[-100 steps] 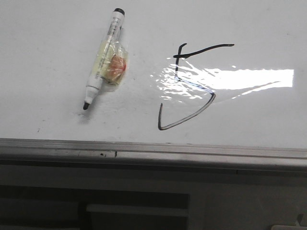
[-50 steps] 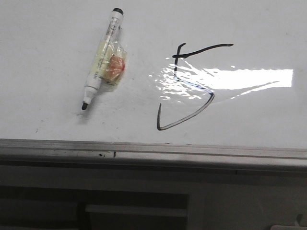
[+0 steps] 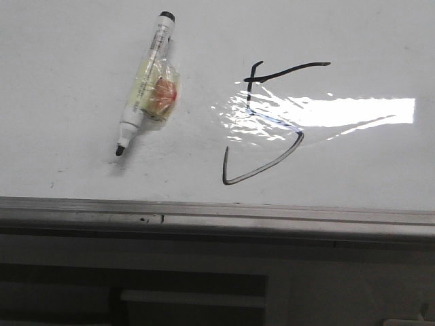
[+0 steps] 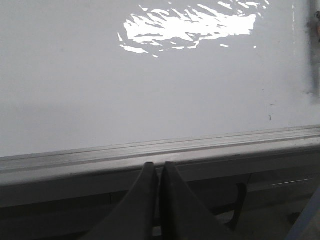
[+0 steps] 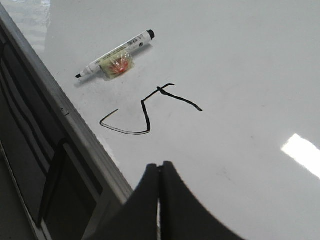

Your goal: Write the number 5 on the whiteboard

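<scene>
Right of centre in the front view, the number 5 (image 3: 268,122) sits finished on the whiteboard (image 3: 68,81); the marker (image 3: 144,85) lies diagonally upper left. Right tool (image 5: 159,172) looks nearer; both tools pressed together, the left tool (image 4: 159,172) empty.

Below the board's edge I see a grey panel (image 3: 340,285) with a dark recess (image 3: 136,282) under it. A bright light from above makes a white rectangular glare (image 3: 353,112) on the glossy surface, with wrinkled reflections beside it.
</scene>
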Controlling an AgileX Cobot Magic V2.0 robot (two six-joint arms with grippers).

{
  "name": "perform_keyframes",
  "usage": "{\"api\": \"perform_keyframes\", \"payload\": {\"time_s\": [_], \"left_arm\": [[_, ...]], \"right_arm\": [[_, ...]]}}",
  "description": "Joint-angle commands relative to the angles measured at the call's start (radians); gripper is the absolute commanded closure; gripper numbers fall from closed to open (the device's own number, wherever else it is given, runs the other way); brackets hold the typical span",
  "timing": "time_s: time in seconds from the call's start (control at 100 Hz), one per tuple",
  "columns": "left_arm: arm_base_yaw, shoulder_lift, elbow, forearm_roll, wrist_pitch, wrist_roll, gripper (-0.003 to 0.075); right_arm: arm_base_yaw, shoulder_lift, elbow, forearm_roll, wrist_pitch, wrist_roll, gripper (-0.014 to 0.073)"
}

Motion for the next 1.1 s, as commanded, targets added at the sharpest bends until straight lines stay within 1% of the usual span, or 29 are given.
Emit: {"api": "perform_keyframes", "payload": {"time_s": [0.0,0.09,0.15,0.2,0.27,0.31,0.33,0.39,0.44,0.56,0.59,0.61,0.68,1.09], "left_arm": [[0.002,-0.027,0.024,-0.004,-0.057,-0.011,0.0741],[0.002,-0.027,0.024,-0.004,-0.057,-0.011,0.0741],[0.002,-0.027,0.024,-0.004,-0.057,-0.011,0.0741],[0.002,-0.027,0.024,-0.004,-0.057,-0.011,0.0741],[0.002,-0.027,0.024,-0.004,-0.057,-0.011,0.0741],[0.002,-0.027,0.024,-0.004,-0.057,-0.011,0.0741],[0.002,-0.027,0.024,-0.004,-0.057,-0.011,0.0741],[0.002,-0.027,0.024,-0.004,-0.057,-0.011,0.0741],[0.002,-0.027,0.024,-0.004,-0.057,-0.011,0.0741],[0.002,-0.027,0.024,-0.004,-0.057,-0.011,0.0741],[0.002,-0.027,0.024,-0.004,-0.057,-0.011,0.0741],[0.002,-0.027,0.024,-0.004,-0.057,-0.011,0.0741],[0.002,-0.027,0.024,-0.004,-0.057,-0.011,0.0741],[0.002,-0.027,0.024,-0.004,-0.057,-0.011,0.0741]], "right_arm": [[-0.004,0.010,-0.025,-0.003,-0.085,0.001,0.0657],[-0.010,0.010,-0.021,-0.021,-0.066,0.001,0.0657],[-0.033,0.010,0.007,-0.028,-0.121,0.017,0.0657],[-0.074,0.010,0.040,-0.030,-0.194,0.084,0.0657],[-0.159,0.010,0.100,-0.061,-0.298,0.175,0.0657],[-0.217,0.010,0.138,-0.105,-0.334,0.228,0.0657],[-0.247,0.010,0.156,-0.125,-0.343,0.275,0.0657],[-0.318,0.010,0.206,-0.138,-0.349,0.358,0.0657],[-0.370,0.010,0.251,-0.144,-0.347,0.402,0.0657],[-0.468,-0.011,0.352,-0.146,-0.349,0.405,0.0657],[-0.484,-0.023,0.346,-0.150,-0.263,0.405,0.0657],[-0.494,-0.033,0.344,-0.155,-0.228,0.405,0.0657],[-0.516,-0.040,0.348,-0.160,-0.172,0.405,0.0657],[-0.525,-0.040,0.348,-0.167,-0.183,0.403,0.0657]]}}
